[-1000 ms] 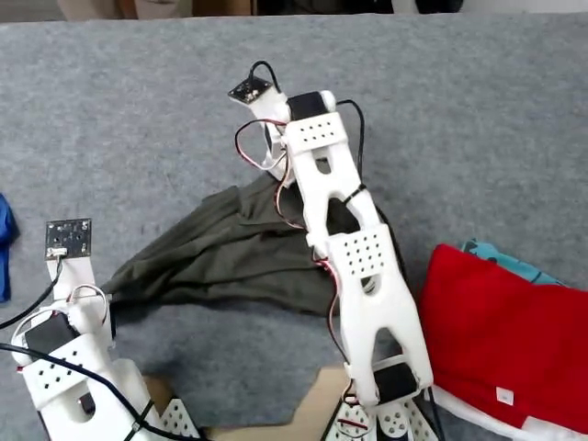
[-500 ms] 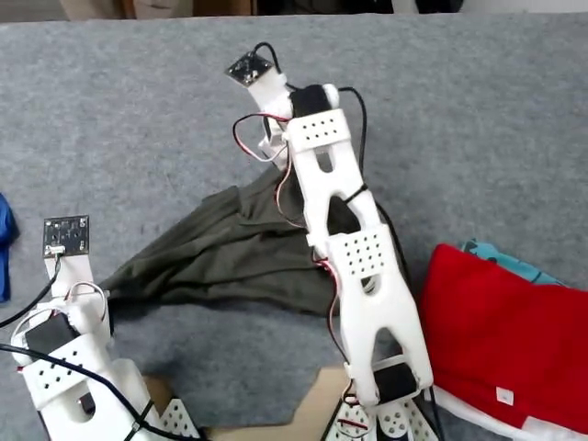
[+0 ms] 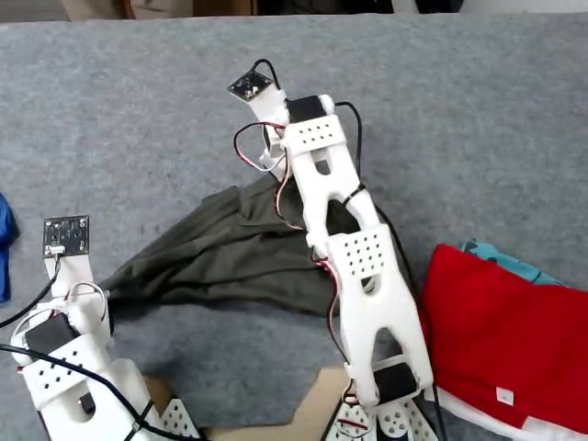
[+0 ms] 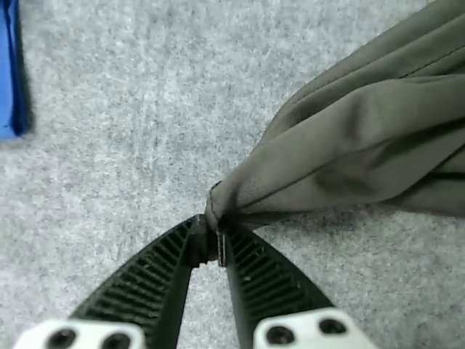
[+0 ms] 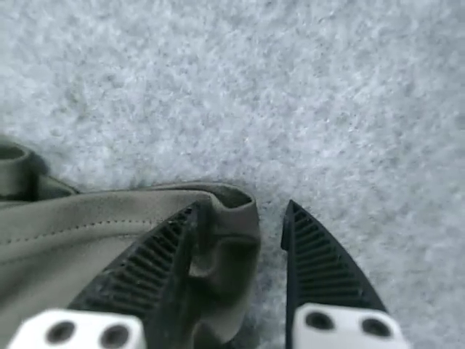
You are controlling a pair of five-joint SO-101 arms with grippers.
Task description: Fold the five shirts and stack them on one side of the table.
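Note:
An olive shirt (image 3: 220,248) lies bunched and stretched across the grey table (image 3: 459,110). My left gripper (image 4: 212,240) is shut on one corner of the olive shirt (image 4: 349,138), at the lower left in the high view (image 3: 107,299). My right gripper (image 5: 243,211) stands open at the shirt's far end (image 3: 273,167). A folded edge of the olive shirt (image 5: 87,218) lies between its fingers and bulges over one of them.
A folded red shirt (image 3: 501,322) lies at the right on top of a teal one (image 3: 496,255) and a white one (image 3: 478,415). A blue shirt (image 3: 5,241) (image 4: 9,65) lies at the left edge. Brown cardboard (image 3: 299,409) sits at the front edge.
The right arm's wrist tipped a little toward the far side and came back. The olive shirt and the left arm kept still.

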